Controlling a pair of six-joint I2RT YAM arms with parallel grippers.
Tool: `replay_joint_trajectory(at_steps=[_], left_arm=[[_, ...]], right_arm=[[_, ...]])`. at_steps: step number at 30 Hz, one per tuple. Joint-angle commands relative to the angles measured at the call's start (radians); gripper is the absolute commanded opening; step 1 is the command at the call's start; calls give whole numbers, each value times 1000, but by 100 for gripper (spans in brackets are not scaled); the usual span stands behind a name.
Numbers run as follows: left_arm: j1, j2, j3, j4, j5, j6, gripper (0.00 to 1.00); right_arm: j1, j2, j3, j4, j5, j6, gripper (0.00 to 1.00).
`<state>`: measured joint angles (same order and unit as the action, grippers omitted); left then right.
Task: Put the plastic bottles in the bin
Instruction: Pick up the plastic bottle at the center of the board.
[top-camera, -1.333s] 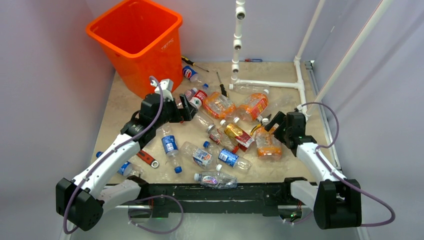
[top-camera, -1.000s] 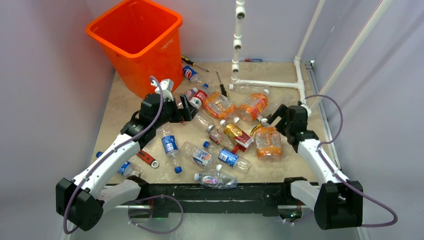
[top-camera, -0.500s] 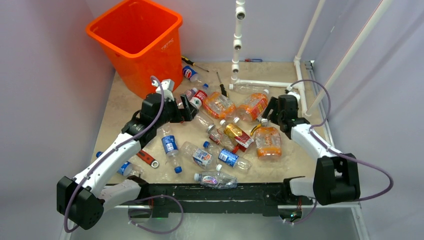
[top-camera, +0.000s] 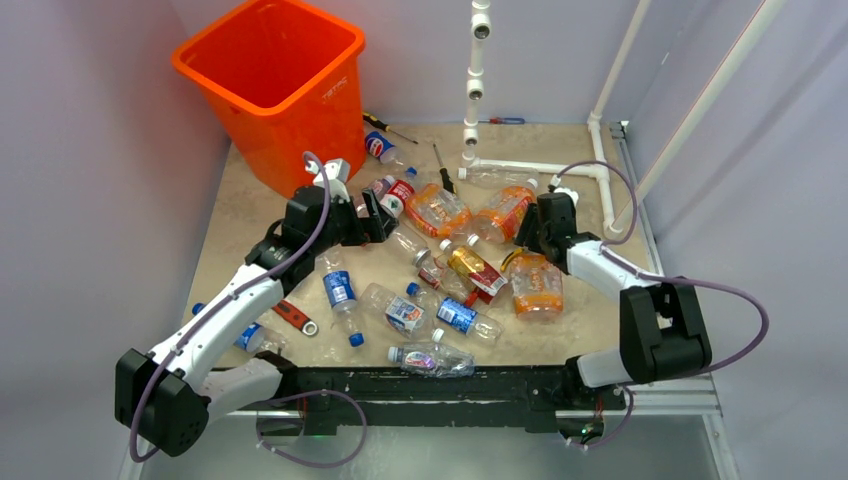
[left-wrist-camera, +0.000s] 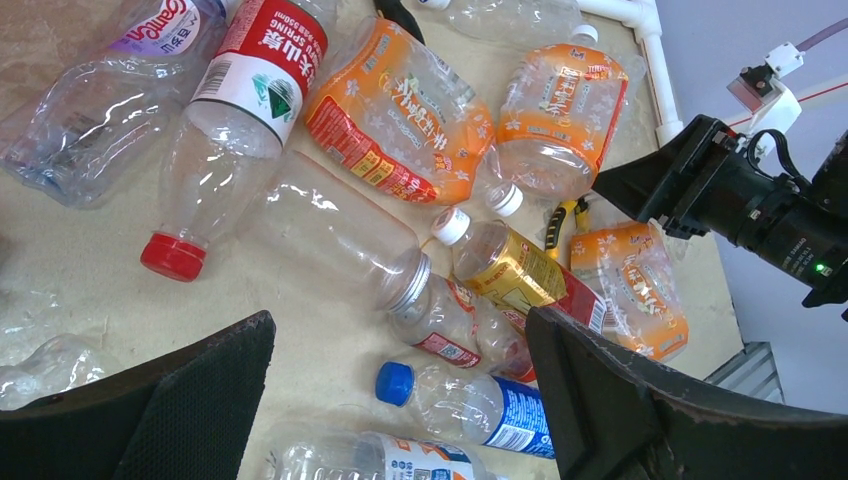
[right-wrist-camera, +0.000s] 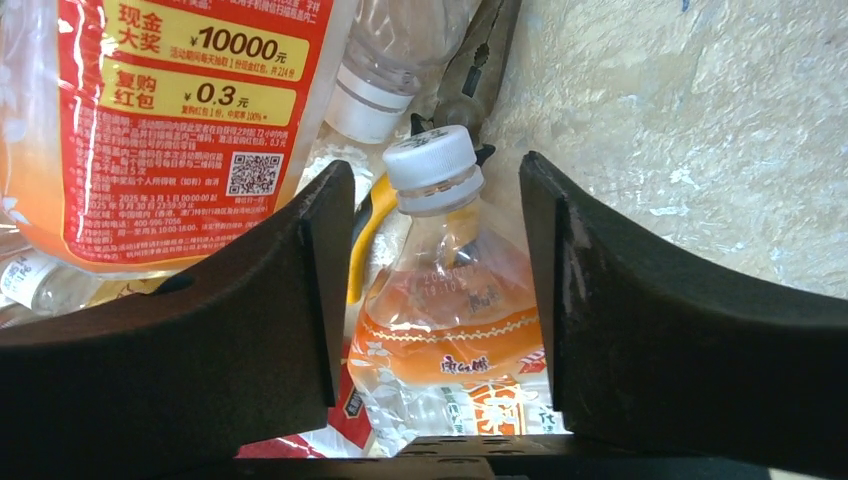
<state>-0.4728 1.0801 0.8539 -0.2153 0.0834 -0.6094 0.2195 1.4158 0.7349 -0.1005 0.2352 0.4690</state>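
The right gripper (top-camera: 528, 230) is swinging in from the right edge of the tabletop (top-camera: 245, 215) toward the centre pile, setting up a pick. It is standing spread, straddling the white-capped neck of an orange bottle (right-wrist-camera: 450, 320), apparently not yet gripping. The left gripper (top-camera: 376, 214) is hovering spread and empty. The bin (top-camera: 205, 62) is standing at the far left corner.

Bright orange bin (top-camera: 275, 85), orange-tinted bottles (top-camera: 537, 285)
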Motion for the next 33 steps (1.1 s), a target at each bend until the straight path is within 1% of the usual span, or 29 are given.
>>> replay_joint_trajectory(at_steps=[1, 6, 11, 13, 14, 18, 23, 25, 29, 33], left_arm=[[-3, 3, -3, 41, 21, -9, 96], [-3, 0, -4, 36, 20, -8, 96], [-3, 0, -2, 37, 21, -8, 96], [-3, -2, -3, 36, 21, -8, 95], [-3, -2, -2, 36, 20, -8, 96], [-2, 0, 0, 36, 20, -8, 96], [-3, 7, 1, 41, 23, -7, 95], [-3, -1, -6, 68, 36, -5, 95], [-3, -25, -32, 169, 132, -11, 96], [-7, -19, -27, 256, 231, -35, 98]], right_arm=[[-3, 28, 18, 53, 7, -8, 58], [-2, 70, 33, 56, -11, -5, 52], [-2, 78, 35, 52, -19, -4, 36], [-2, 63, 33, 46, -21, -6, 28], [-2, 41, 30, 41, -24, -6, 21], [-2, -42, 32, -3, -31, -6, 0], [-2, -172, 51, -86, -36, 7, 0], [-2, -241, 68, -114, -74, 17, 0], [38, -440, 76, -51, -191, 31, 0], [53, -538, 91, 11, -331, 27, 0]])
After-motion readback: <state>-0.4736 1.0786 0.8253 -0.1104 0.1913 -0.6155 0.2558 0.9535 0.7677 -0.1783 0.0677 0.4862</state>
